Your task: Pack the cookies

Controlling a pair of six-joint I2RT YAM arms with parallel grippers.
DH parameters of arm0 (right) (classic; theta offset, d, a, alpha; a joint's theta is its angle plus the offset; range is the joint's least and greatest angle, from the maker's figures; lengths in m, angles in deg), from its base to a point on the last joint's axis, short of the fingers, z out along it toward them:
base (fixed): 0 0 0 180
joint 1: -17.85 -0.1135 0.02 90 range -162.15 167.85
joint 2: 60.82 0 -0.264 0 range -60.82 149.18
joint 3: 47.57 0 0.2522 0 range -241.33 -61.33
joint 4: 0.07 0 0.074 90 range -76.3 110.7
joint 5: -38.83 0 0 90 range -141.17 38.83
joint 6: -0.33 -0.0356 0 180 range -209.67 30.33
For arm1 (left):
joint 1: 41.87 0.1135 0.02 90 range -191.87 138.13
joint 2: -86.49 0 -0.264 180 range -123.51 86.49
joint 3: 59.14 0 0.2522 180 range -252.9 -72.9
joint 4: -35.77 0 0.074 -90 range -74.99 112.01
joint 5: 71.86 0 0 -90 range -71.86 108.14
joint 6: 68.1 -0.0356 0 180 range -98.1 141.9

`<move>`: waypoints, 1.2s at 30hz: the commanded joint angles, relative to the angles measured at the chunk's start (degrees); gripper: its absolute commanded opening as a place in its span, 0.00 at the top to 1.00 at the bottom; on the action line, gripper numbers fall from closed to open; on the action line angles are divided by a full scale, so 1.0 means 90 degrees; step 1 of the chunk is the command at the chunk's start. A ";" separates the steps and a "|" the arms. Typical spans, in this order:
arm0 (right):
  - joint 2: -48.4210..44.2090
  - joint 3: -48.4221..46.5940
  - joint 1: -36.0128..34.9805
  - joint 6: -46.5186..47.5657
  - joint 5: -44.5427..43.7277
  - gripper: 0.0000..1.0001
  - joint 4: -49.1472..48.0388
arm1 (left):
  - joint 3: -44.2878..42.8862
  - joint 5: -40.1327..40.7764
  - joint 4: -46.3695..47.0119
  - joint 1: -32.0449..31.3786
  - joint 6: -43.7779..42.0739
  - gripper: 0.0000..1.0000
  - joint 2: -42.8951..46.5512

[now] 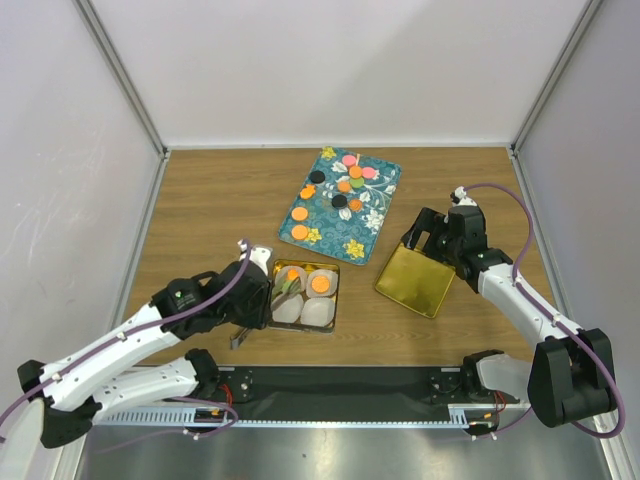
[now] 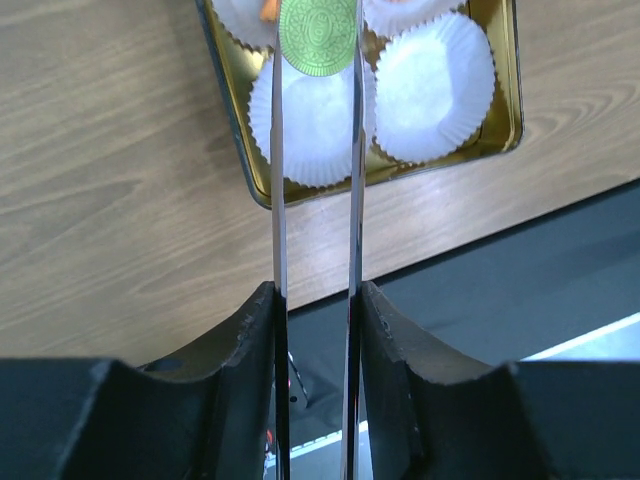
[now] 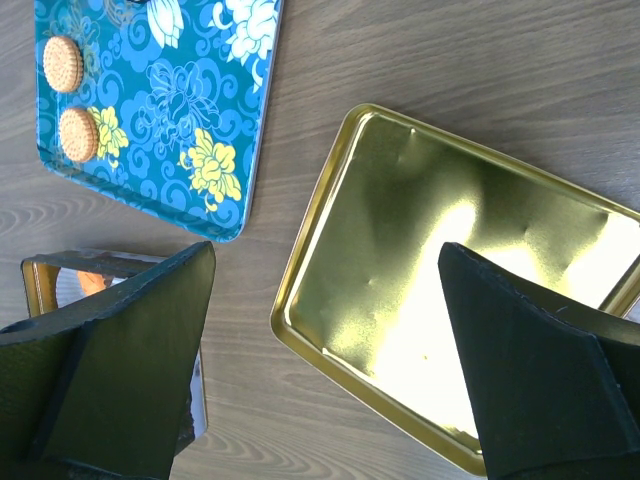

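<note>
Overhead wide, wrists close downward, tin [image 2: 508,70] shared

My left claw [image 2: 316,60] has polished metal blades [image 2: 277,200] around an embossed green cookie [image 2: 318,35]. At its six o'clock: crinkled white paper cup [image 2: 315,130], glossy gold tin [image 2: 450,162], matt wood-grain table [image 2: 120,200].

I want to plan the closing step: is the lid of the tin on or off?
Off. The gold lid lies inside up on the table, right of the open tin.

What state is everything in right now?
Tin: open, paper cups inside.
Lid: off, lying inside up.
Green cookie: pinched in tongs over tin.
Left gripper: shut on tongs.
Right gripper: open above lid.
Tray: holds loose cookies.
</note>
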 commanded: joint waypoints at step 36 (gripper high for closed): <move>-0.0194 -0.0269 0.0030 0.0118 -0.0041 0.00 -0.0054 | 0.0369 0.0084 -0.0225 -0.0707 0.0642 0.43 0.0374</move>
